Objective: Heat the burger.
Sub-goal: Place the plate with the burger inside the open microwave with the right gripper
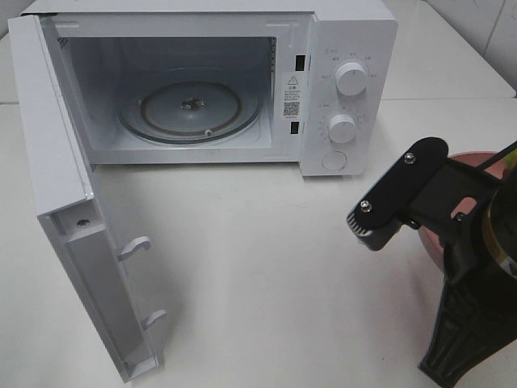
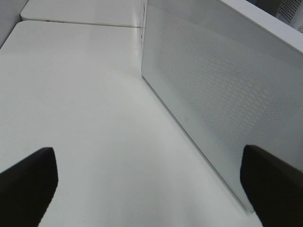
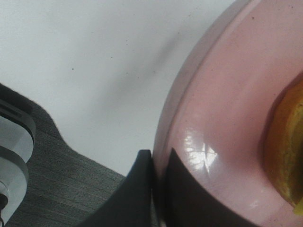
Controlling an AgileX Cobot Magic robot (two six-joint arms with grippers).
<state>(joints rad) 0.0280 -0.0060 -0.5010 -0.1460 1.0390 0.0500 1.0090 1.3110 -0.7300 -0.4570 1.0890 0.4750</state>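
Only a golden-brown edge of the burger (image 3: 288, 151) shows, lying on a round pink plate (image 3: 222, 118). My right gripper (image 3: 158, 189) is shut on the plate's rim, one finger on each side of it. From the high camera, the right arm (image 1: 460, 242) covers most of the plate (image 1: 471, 157) at the table's right edge, to the right of the microwave. The microwave (image 1: 347, 48) stands open with a bare glass turntable (image 1: 191, 105) inside. My left gripper (image 2: 149, 184) is open and holds nothing. It hovers over the table beside the outer face of the door (image 2: 213, 94).
The microwave door (image 1: 73, 234) is swung wide toward the front left, with two latch hooks (image 1: 136, 246) sticking out. Two dials (image 1: 351, 79) sit on the control panel. White table (image 1: 266, 267) lies between the oven mouth and the plate.
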